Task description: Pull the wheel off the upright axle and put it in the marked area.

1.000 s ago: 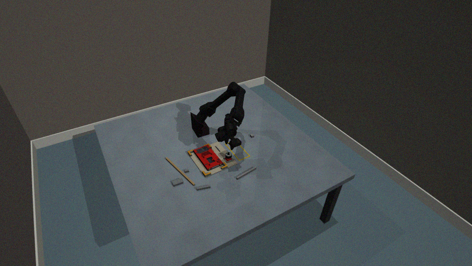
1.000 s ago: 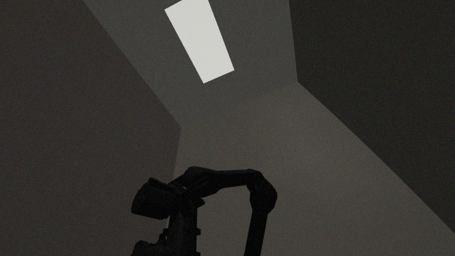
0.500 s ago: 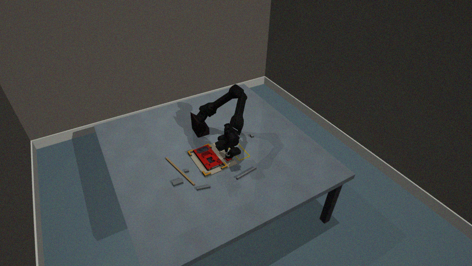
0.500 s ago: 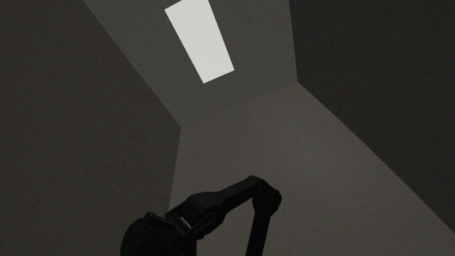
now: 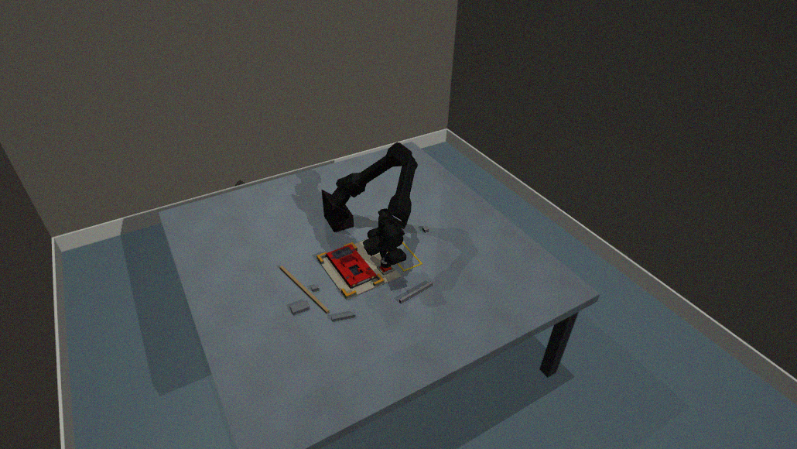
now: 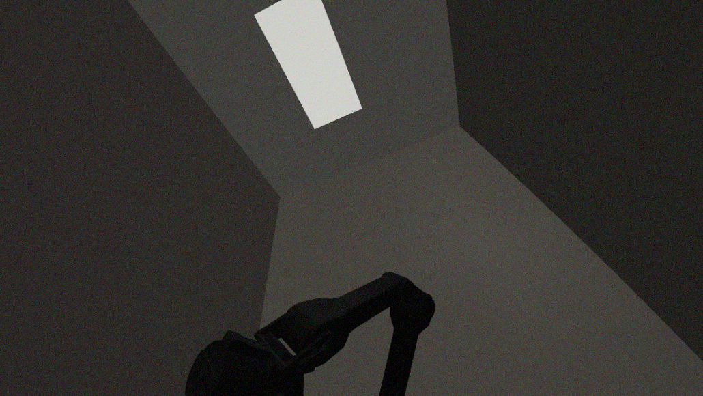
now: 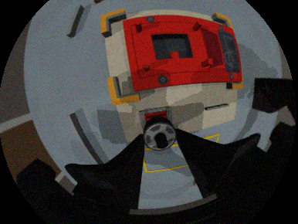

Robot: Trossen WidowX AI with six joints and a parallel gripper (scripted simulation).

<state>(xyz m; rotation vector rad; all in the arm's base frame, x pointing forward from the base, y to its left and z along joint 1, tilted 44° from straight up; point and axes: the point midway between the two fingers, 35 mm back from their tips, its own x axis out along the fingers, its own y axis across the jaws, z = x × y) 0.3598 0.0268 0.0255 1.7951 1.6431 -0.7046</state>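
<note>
The small dark wheel (image 5: 384,262) (image 7: 151,136) with a grey spoked face sits on the upright axle, whose dark end (image 7: 161,140) shows at its centre. Below it is a red base (image 5: 385,269) (image 7: 155,115) on the beige board. My gripper (image 5: 384,263) (image 7: 159,134) points down and is shut on the wheel, with one fingertip against each side. The marked area, a yellow outline (image 5: 412,253) (image 7: 166,168), lies just beside the board. The arm partly hides it in the top view. The exterior view shows only the upper arm.
A red panel (image 5: 341,265) (image 7: 140,50) lies on the beige board (image 5: 333,276) (image 7: 116,50) between orange corner brackets. A grey bar (image 5: 415,292) (image 7: 86,135) lies beside the board. A wooden stick (image 5: 303,289) and small grey blocks (image 5: 299,306) (image 5: 343,316) lie on its other side.
</note>
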